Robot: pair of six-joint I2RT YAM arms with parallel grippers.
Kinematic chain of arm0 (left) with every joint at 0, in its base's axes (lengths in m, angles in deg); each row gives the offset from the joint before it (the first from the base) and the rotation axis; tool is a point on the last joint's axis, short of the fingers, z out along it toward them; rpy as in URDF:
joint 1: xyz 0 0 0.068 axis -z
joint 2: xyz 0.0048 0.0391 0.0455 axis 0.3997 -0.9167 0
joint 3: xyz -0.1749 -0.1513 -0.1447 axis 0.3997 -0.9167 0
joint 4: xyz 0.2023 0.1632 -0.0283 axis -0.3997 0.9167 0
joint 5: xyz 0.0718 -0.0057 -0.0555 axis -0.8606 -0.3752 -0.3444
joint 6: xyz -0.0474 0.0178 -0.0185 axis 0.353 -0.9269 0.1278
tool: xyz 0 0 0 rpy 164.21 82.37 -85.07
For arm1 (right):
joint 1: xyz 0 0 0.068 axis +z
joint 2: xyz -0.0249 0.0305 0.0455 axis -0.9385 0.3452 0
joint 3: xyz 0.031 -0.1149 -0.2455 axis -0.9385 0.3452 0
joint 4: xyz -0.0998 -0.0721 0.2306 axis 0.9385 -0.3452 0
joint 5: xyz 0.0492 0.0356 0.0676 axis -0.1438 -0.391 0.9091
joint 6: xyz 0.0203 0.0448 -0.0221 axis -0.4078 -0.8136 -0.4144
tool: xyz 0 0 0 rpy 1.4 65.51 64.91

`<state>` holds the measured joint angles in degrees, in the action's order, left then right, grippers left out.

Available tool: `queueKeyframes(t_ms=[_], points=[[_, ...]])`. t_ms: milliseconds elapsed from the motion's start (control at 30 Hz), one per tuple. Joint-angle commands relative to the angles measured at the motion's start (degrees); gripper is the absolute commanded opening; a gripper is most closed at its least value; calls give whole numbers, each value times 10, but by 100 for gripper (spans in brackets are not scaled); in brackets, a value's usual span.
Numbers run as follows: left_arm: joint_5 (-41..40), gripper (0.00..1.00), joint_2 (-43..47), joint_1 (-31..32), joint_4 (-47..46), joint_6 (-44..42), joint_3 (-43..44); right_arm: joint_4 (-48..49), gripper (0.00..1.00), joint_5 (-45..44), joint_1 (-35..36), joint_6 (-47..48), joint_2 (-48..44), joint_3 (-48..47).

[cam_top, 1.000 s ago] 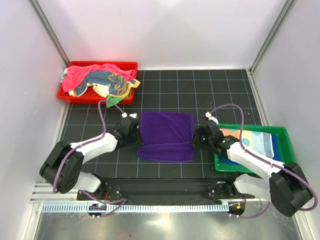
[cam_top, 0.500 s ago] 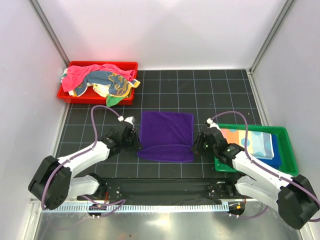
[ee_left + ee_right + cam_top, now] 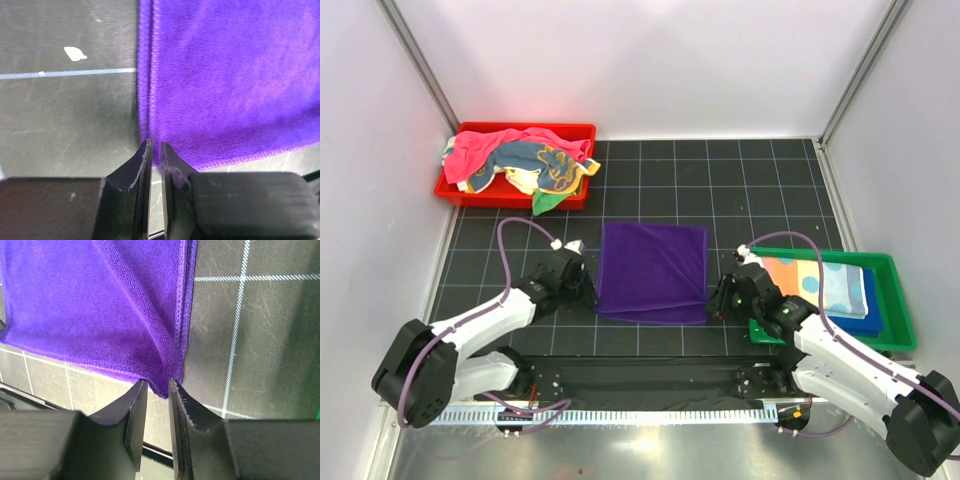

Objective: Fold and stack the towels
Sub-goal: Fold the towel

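A purple towel [image 3: 652,270] lies folded flat in the middle of the black grid mat. My left gripper [image 3: 590,293] is at its near left corner, with the jaws shut on the towel's edge [image 3: 155,150]. My right gripper [image 3: 716,302] is at the near right corner, and its jaws pinch the raised corner [image 3: 167,387]. The cloth [image 3: 100,305] tents up towards that corner. A pink towel [image 3: 485,145] and a teal-and-yellow towel [image 3: 545,165] lie bunched at the back left. A light blue polka-dot towel [image 3: 810,280] lies folded on a royal blue towel [image 3: 866,300] at the right.
The bunched towels fill a red tray [image 3: 448,190] at the back left. The folded pair sits in a green tray [image 3: 892,300] just right of my right arm. White walls enclose the mat, and a metal rail runs along the near edge.
Both grippers have moved towards the near edge, drawing the towel's upper layer with them. Its loose fold is still a little short of the near edge.
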<state>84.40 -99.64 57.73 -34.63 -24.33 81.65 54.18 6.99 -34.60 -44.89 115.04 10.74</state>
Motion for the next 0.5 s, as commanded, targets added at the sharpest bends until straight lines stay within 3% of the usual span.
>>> queueKeyframes(t_ms=[0,267,367,467], points=[[-38,16,26,3,30,15,1,-30,31,-9,4,-6,-24,-6],[-72,20,60,3,96,13,58,-75,43,-71,3,-2,-37,-67],[-67,21,45,2,98,9,96,-79,45,-115,3,7,-3,-119],[-42,21,19,3,88,7,133,-71,46,-141,2,28,88,-184]])
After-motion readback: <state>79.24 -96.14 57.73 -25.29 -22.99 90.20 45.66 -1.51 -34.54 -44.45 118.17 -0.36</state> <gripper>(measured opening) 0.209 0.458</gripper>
